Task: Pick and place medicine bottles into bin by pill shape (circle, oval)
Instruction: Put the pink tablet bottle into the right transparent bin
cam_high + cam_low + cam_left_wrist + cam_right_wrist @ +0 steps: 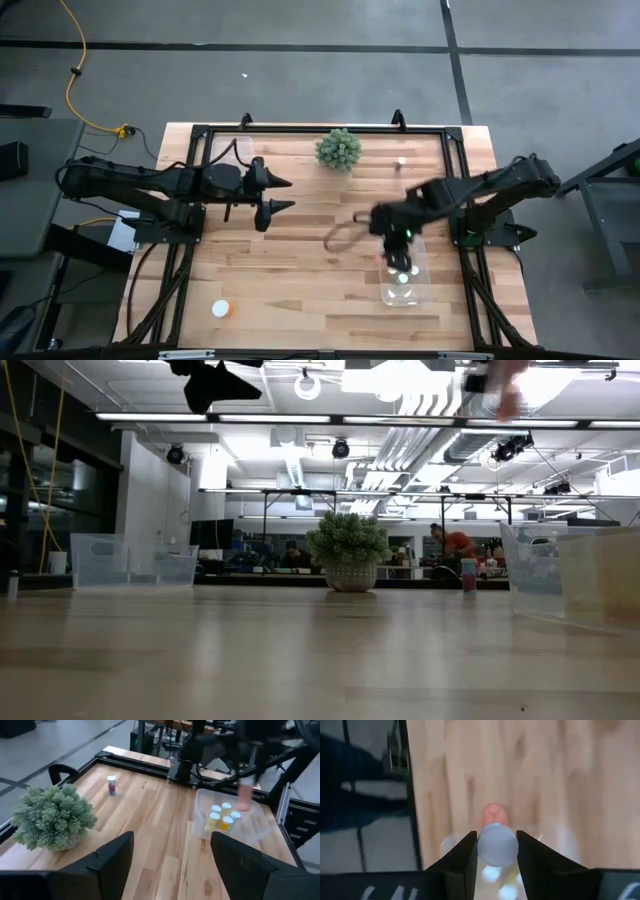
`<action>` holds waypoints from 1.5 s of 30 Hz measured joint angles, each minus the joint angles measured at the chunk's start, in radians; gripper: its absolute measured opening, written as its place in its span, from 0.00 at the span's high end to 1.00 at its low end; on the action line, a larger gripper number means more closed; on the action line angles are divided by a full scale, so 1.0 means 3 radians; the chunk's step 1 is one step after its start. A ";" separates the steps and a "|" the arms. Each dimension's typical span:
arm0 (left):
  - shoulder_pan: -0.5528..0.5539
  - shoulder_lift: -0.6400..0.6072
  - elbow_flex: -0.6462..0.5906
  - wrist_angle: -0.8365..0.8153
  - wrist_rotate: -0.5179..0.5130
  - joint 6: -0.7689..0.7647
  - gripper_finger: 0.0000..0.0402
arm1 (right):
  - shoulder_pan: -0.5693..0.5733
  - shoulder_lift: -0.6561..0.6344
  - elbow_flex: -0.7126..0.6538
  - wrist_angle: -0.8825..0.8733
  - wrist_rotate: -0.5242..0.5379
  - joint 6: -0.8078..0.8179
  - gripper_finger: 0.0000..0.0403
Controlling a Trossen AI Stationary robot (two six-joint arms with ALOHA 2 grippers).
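1. Right tool (494,851) hangs over the clear bin (418,283) at the desk's right side, in high view. Wrist view shows its two fingers clamped on a bottle (495,837): white cap between the pads, pink-red body below it.
2. That bin holds several med bottles (221,817), white caps up, grouped at one end; we count about five in left wrist view. The held bottle is above them, not yet in the bin.
3. Left tool (277,194) sits over the desk's (300,270) left-centre, pointing toward the middle. Fingers (113,857) stand well apart, nothing between them.
4. One lone bottle (221,310) lies near the front left corner of the desk, white cap w/ orange body, well apart from both tools.
5. Another small bottle (401,161) stands upright near the far right edge, beside the frame rail; same one shows in left wrist view (111,785) and low view (469,574).
6. Green plant ball (339,149) in its pot sits at far-centre of the desk, between the two arms, touching neither.
7. Second clear bin (132,563) shows at the desk's left in low view, just by the left arm; contents we cannot tell.
8. Low view: people at benches in the room behind, far off.
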 joint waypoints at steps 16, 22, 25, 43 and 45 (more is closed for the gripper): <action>0.0001 0.0086 -0.0001 0.0003 -0.0254 0.0059 0.35 | 0.1504 0.0008 -0.0514 -0.0024 0.0518 0.2537 0.75; 0.0002 0.0086 -0.0001 0.0013 -0.0331 0.0056 0.35 | 0.1701 0.0183 -0.0514 -0.0165 0.0604 0.2851 0.75; 0.0001 0.0086 -0.0001 0.0073 -0.0336 0.0055 0.35 | 0.1793 0.0313 -0.0514 -0.0167 0.0653 0.2852 0.75; 0.0001 0.0086 -0.0001 0.0187 -0.0334 0.0052 0.35 | 0.1818 0.0812 -0.0739 0.0060 0.0836 0.2894 0.75; 0.0001 0.0086 -0.0001 0.0187 -0.0334 0.0053 0.35 | 0.1818 0.0813 -0.0793 0.0081 0.0814 0.2948 0.75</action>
